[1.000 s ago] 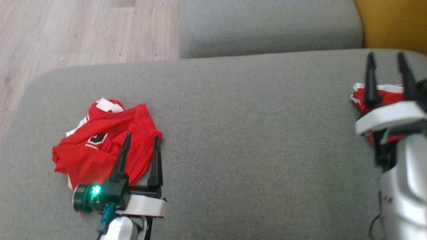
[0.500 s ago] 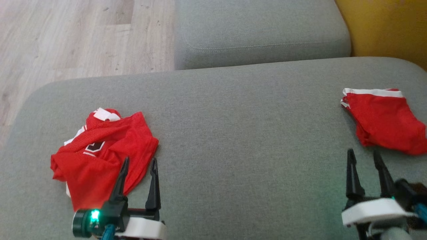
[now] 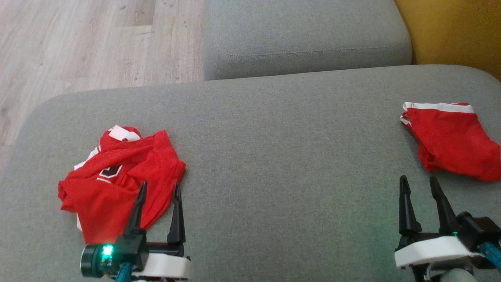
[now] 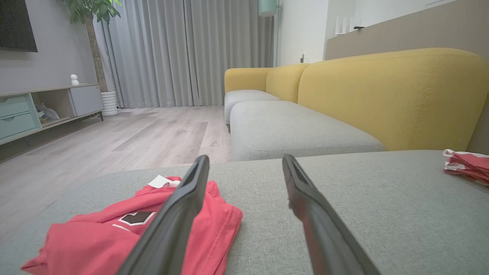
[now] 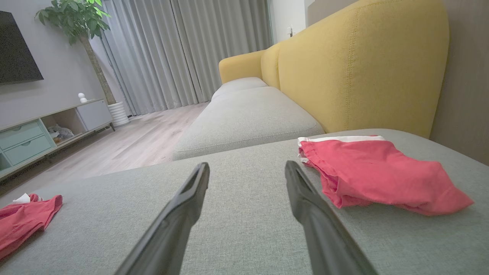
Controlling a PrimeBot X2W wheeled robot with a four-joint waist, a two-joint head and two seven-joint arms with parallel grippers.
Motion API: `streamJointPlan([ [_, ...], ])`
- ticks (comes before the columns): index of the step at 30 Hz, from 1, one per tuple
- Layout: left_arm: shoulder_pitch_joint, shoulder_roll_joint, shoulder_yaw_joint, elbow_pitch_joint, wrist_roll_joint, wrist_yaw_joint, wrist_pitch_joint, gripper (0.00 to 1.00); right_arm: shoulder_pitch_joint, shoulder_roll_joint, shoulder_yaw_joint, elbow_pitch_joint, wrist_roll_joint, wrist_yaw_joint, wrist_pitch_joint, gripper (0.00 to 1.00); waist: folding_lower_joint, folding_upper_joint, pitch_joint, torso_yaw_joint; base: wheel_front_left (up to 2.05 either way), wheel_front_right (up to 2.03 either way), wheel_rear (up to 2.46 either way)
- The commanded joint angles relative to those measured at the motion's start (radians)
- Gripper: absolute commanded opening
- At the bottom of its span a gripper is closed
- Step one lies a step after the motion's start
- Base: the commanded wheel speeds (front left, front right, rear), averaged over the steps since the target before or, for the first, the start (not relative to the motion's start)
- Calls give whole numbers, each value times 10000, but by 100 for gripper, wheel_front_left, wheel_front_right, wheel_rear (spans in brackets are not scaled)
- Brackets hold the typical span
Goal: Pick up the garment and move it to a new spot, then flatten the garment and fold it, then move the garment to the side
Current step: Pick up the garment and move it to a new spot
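Sofa seat cushion [image 3: 289,156]: grey woven cloth, matt, coarse weave. Crumpled red jersey [image 3: 117,176]: thin fine-mesh cloth, slight sheen, white trim. Folded red garment [image 3: 450,141]: same sort of cloth, white band. Floor [image 3: 78,47]: pale wood-grain planks, matt. Sofa backrest [image 5: 363,68]: yellow cloth, stitched seams. Left gripper [image 3: 160,185], right gripper [image 3: 417,178]: matt black plastic fingers, smooth white collars.

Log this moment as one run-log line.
left gripper: open, empty, at edge of crumpled red shirt | right gripper: open, empty, near folded red garment | both garments on grey cushion
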Motion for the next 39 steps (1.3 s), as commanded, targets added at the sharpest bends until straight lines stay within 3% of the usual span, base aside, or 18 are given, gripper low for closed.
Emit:
streamJointPlan([
  [1,-598,-44,238,-270,66,109,-95,100,-334,-59,266,-359,89,-7,-130,100,0,-1,-7,2,0,0,0],
  [9,-546,-52,369,-219,100,132,-95,100,-280,-59,263,-458,217,-7,-135,100,0,-1,-45,357,0,0,0],
  [25,-145,22,875,-292,346,47,-95,100,87,-59,1717,-484,739,-7,-137,100,0,-1,-371,2645,0,0,0],
  [39,11,166,978,-97,510,39,-95,100,349,-59,2209,-418,1041,-7,-137,100,0,-1,-696,3926,0,0,0],
])
